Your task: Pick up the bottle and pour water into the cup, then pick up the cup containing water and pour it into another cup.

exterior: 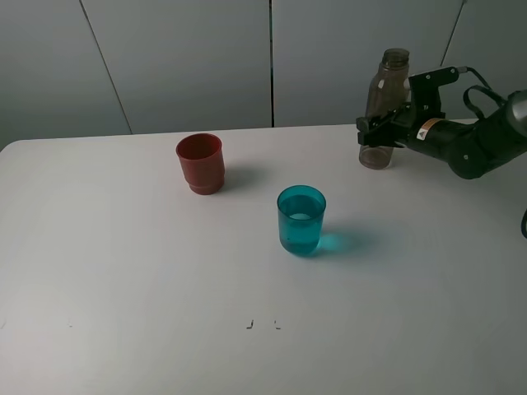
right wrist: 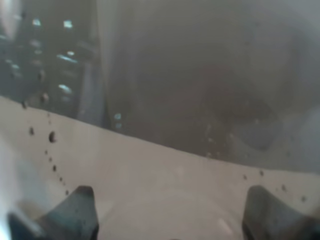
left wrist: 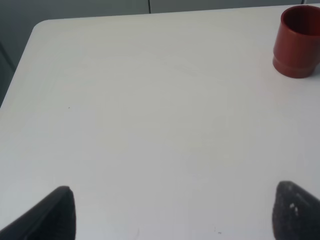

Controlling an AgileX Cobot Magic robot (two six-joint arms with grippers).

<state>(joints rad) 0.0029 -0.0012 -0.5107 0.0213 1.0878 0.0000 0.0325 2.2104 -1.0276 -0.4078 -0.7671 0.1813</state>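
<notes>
The right hand (exterior: 377,132) is clamped on the smoky bottle (exterior: 389,86), which is upright at the table's (exterior: 123,271) far right. The teal tumbler (exterior: 301,220) stands mid-table, well apart from the red cup (exterior: 200,163). The left hand (left wrist: 175,215) is spread wide and holds nothing.

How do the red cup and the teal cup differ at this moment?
The red cup is opaque; the teal cup is translucent. The red cup has a stepped, narrower base; the teal cup has smooth sides. Both stand upright on the table, untouched.

Red cup (left wrist: 298,42) on white table (left wrist: 150,125)
</notes>
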